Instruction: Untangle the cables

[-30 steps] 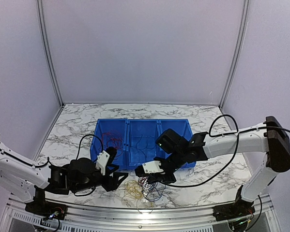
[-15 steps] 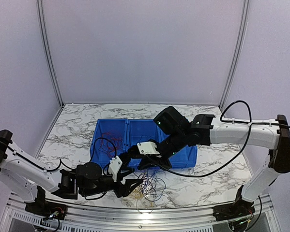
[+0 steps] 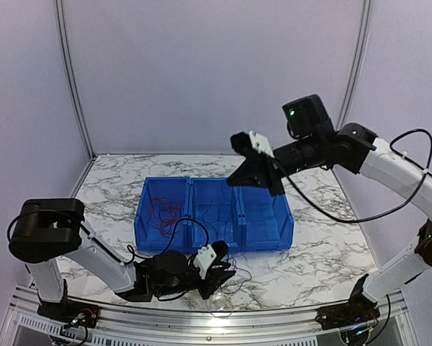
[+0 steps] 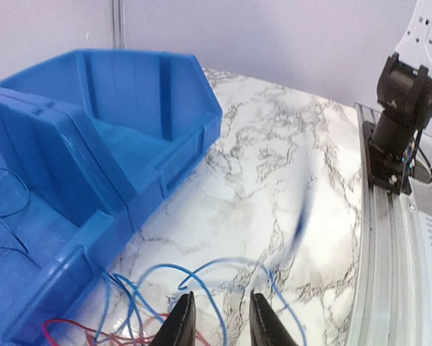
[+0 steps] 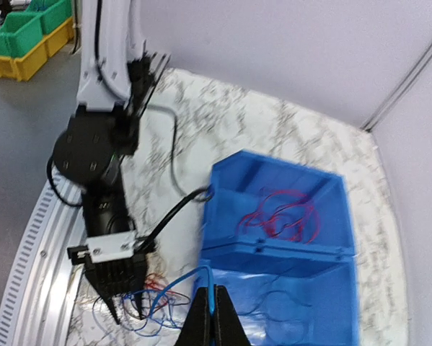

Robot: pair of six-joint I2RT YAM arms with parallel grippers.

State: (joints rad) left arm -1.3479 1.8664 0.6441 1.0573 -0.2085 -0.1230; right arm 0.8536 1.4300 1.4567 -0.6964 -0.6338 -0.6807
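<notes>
Wrist view alone shows right hand [image 5: 211, 321] clamped on blue cable [image 5: 210, 277]; left hand [image 4: 220, 299] apart.

Left end effector [image 4: 219, 311] low, slightly parted; right end effector [image 5: 210, 299] high, pinched together

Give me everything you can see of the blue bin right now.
The blue bin looks like moulded plastic, with three open-topped compartments side by side and sloped front walls. It sits upright on the marble table, mid-table. Red cables lie coiled in its left compartment, thin dark cables in the middle one; the right one looks bare. More loose cables lie on the table just before its front wall; contact there is unclear.
</notes>
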